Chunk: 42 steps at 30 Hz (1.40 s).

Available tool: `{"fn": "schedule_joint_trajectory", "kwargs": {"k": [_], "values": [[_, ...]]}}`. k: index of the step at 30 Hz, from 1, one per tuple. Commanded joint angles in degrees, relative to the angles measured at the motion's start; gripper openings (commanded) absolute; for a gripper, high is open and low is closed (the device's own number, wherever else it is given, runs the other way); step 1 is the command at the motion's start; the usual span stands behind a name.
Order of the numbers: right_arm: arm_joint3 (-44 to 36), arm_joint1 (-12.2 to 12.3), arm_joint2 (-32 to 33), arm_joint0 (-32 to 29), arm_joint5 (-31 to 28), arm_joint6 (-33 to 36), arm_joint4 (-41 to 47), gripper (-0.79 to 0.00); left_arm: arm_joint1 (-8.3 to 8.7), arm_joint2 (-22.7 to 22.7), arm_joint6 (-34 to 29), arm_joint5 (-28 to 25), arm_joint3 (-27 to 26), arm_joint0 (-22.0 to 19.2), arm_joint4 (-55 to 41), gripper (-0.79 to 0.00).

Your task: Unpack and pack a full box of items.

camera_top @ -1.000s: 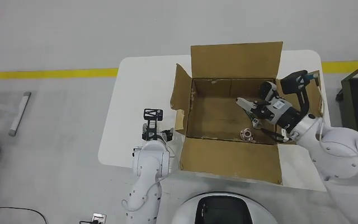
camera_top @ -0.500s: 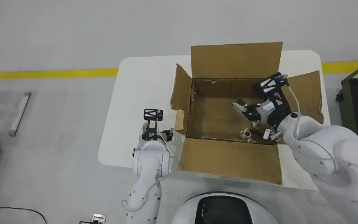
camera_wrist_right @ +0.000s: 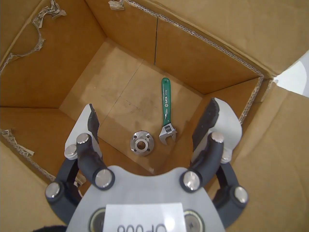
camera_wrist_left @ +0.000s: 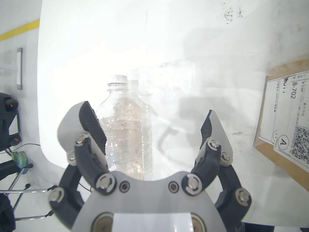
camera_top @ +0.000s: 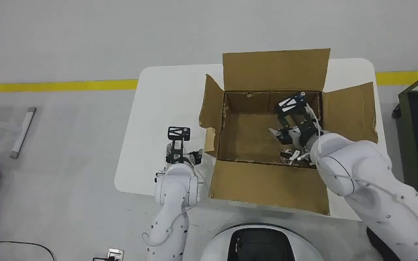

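**Top view.** One open cardboard box point(camera_top: 274, 70) sits on the 3 o'clock half of the white bench point(camera_top: 163, 98), all four flaps folded out. The right gripper point(camera_top: 279, 134) is down inside it, and its arm hides much of the box floor. One metal ring point(camera_top: 287, 155) peeks out at 6 o'clock of the gripper, close to the near wall. The left gripper point(camera_top: 177, 134) hangs over the bare bench at 9 o'clock of the box. Whatever lies under it cannot be made out here.

**Left wrist view.** The left gripper point(camera_wrist_left: 150, 126) has its fingers point(camera_wrist_left: 93, 124) spread wide and holds nothing. One clear plastic bottle point(camera_wrist_left: 122, 121) sits between them, close against one finger, with its cap end pointing away. The gripper body cuts off its base. A fainter bottle outline beside it may be a second bottle or a reflection; I cannot tell which. A labelled corner of the box point(camera_wrist_left: 282, 121) is cut off at the edge.

**Right wrist view.** The right gripper point(camera_wrist_right: 152, 121) also has its fingers point(camera_wrist_right: 210, 119) wide and empty, above the floor of the box point(camera_wrist_right: 193, 56). Two things lie there. One is the metal ring point(camera_wrist_right: 142, 143). The other is one green-handled wrench point(camera_wrist_right: 166, 107), which the arm covers in the top view. The wrench's jaw end lies just beside the ring, not touching it.
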Motion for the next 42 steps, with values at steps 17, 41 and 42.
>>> {"fn": "schedule_joint_trajectory", "kwargs": {"k": [17, 41, 42], "values": [[11.65, -1.13, -2.98, 4.82, -8.39, -2.89, 6.06, 0.000, 0.00, 0.00, 0.00, 0.00, 0.00, 0.00, 0.00, 0.000], [33.96, -6.80, -17.09, 23.12, -5.18, 11.42, 1.25, 0.000, 0.00, 0.00, 0.00, 0.00, 0.00, 0.00, 0.00, 0.000], [34.04, -6.89, -17.10, 23.17, -5.04, 11.53, 1.07, 0.000, 0.00, 0.00, 0.00, 0.00, 0.00, 0.00, 0.00, 0.000]]}}
